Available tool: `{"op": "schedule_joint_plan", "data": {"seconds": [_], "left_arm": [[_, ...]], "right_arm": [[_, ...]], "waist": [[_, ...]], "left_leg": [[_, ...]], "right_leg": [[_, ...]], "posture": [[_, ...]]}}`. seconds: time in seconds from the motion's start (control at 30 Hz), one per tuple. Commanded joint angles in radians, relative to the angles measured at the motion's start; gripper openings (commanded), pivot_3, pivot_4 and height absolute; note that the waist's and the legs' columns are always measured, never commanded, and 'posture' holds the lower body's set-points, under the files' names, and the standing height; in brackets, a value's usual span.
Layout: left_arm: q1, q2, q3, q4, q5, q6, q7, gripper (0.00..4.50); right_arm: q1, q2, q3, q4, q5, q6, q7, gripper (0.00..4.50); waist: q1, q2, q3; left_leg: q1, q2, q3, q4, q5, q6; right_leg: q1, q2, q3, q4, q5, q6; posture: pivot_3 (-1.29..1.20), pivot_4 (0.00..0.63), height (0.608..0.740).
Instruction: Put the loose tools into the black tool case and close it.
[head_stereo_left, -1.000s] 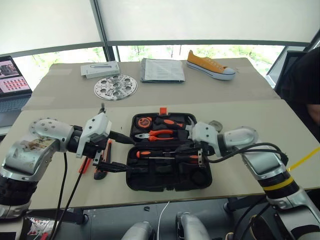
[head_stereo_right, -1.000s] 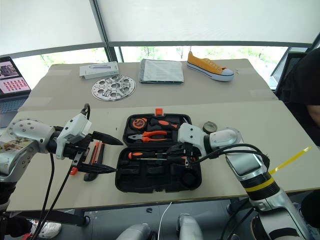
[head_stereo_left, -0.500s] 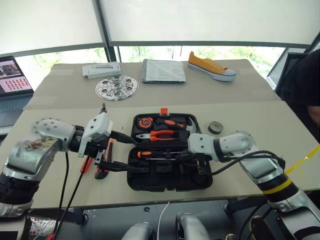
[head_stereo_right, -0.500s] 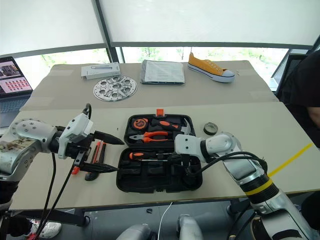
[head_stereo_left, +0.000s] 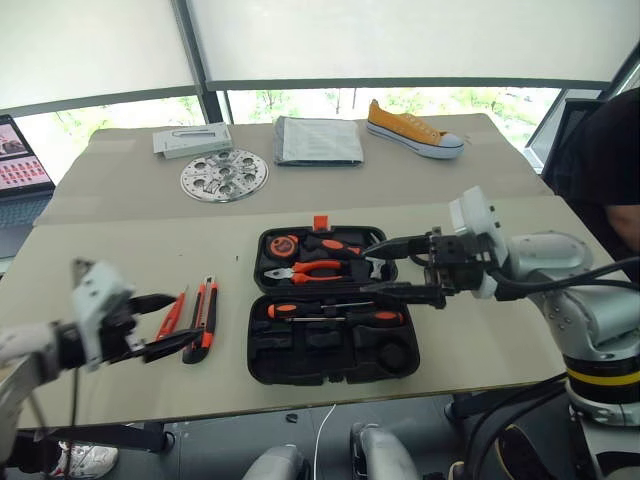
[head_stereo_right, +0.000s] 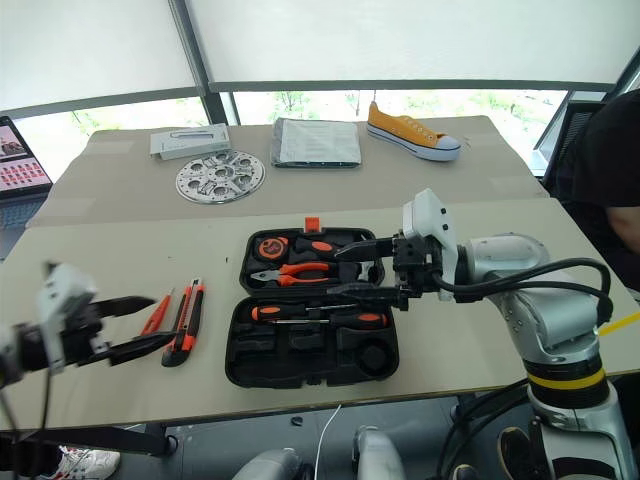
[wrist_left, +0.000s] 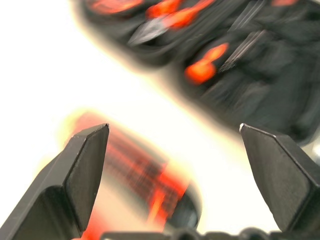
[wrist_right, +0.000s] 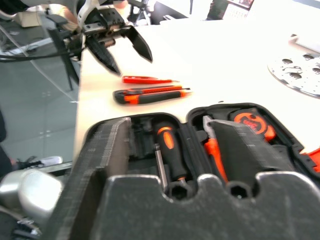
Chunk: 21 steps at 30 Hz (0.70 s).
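One black tool case (head_stereo_left: 330, 372) lay open at the middle of the table (head_stereo_left: 100, 250), lid back and recesses up. My two grippers were both spread wide and held nothing. The right gripper (head_stereo_left: 370, 268) hung over the case. The left gripper (head_stereo_right: 165, 318) was low at the table's near left, pointing across toward the case.

Two long screwdrivers (head_stereo_left: 300, 309) were already seated side by side in the near half of the case. That left two loose tools that I could count on the bare table to the left of the case: one utility knife (wrist_right: 150, 93) and one small all-orange screwdriver (wrist_right: 147, 79). They lay beside each other and apart from the case wall.

Both lay just past my left fingertips, with their long axes running away from me, roughly crosswise to the line of my left fingers. My left hand was by far the nearer, so I judged the next pick was its job. I could not place the tape roll with certainty.
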Motion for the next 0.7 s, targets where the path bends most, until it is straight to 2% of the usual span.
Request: {"op": "schedule_joint_plan", "data": {"seconds": [0.03,0.1,0.27,0.47,0.6,0.7], "left_arm": [[0.116,-0.037,0.122,-0.054,0.031,0.023,0.066,4.5],[0.143,-0.037,0.108,-0.062,0.049,0.03,0.097,4.5],[0.002,-0.001,0.017,-0.054,-0.001,0.205,0.22,4.5],[-0.31,0.016,-0.148,0.033,-0.006,0.483,0.4,4.5],[-0.434,0.019,-0.263,0.129,0.021,0.532,0.445,4.5],[-0.472,0.028,-0.359,0.18,0.052,0.495,0.444,4.5]], "right_arm": [[0.013,-0.021,-0.024,-0.041,0.027,-0.02,0.003,4.48],[0.016,-0.023,-0.019,-0.044,0.032,-0.023,-0.003,4.48],[0.014,-0.024,-0.009,-0.056,0.029,-0.034,-0.014,4.48],[0.052,-0.029,-0.024,-0.108,0.032,-0.036,-0.063,4.48],[0.087,-0.033,-0.036,-0.154,0.051,-0.027,-0.09,4.48],[0.1,-0.034,-0.046,-0.173,0.061,-0.02,-0.11,4.48]], "waist": [[0.005,0.0,0.0],[0.013,0.0,0.0],[0.041,-0.001,0.0],[0.041,-0.002,0.0],[0.019,-0.002,0.0],[0.011,-0.002,0.0]], "left_leg": [[0.0,0.0,0.0,0.0,0.0,0.0],[0.002,0.0,0.0,0.0,0.0,0.0],[0.001,0.0,-0.001,0.0,0.0,0.0],[0.002,0.0,-0.001,0.0,0.0,0.0],[0.002,-0.001,-0.001,0.0,0.0,-0.001],[0.003,-0.001,-0.001,-0.001,0.0,-0.001]], "right_leg": [[0.001,0.0,0.0,0.0,0.0,0.0],[0.003,-0.001,0.001,0.0,0.0,0.0],[0.004,-0.001,0.001,0.0,0.0,0.001],[0.003,0.0,0.0,0.001,0.0,0.0],[0.002,0.0,-0.001,0.001,0.0,0.0],[0.002,0.0,-0.002,0.001,0.0,0.0]], "posture": [[0.0,0.15,0.74],[0.0,0.15,0.74],[0.0,0.15,0.74],[0.0,0.15,0.74],[0.0,0.15,0.74],[0.0,0.15,0.74]]}}
